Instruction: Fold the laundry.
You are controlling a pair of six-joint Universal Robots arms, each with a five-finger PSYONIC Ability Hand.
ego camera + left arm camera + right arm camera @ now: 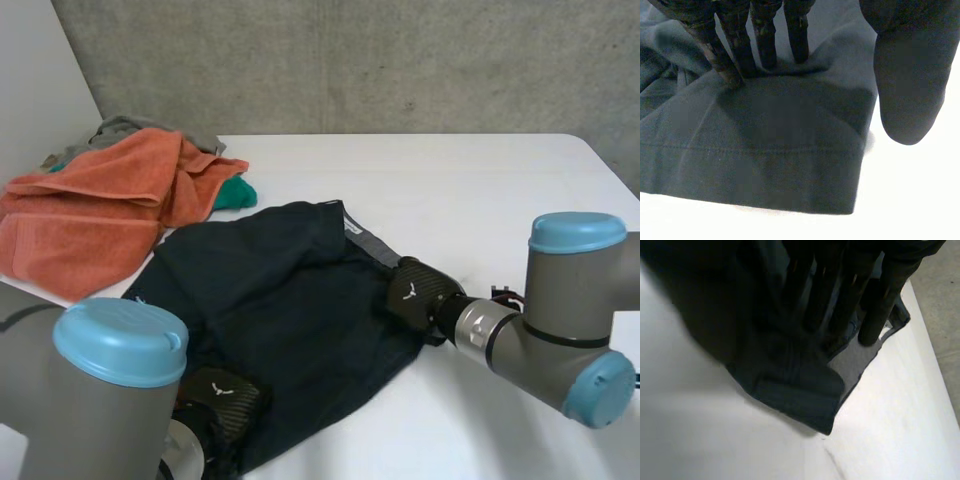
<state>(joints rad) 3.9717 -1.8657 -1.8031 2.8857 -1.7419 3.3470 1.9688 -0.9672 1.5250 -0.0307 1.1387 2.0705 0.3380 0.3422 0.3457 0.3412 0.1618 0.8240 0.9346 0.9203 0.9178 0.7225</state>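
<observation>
Dark navy shorts (290, 300) lie spread on the white table (480, 190), with the grey inside of the waistband showing at their right edge. My left hand (225, 400) rests on the near hem corner. In the left wrist view its straight fingers (765, 40) press down on the cloth (765, 165), and the thumb (910, 75) hangs apart over bare table, so the hand is open. My right hand (415, 290) is at the waistband end of the shorts. The right wrist view shows the hand (840, 285) reaching onto the bunched cloth (795, 385) beside the grey lining (855, 360).
A pile of laundry sits at the far left of the table: an orange towel (90, 210), a grey cloth (130, 128) behind it and a green one (235, 193) beside it. A concrete wall stands behind the table. The table's right edge runs close to my right arm.
</observation>
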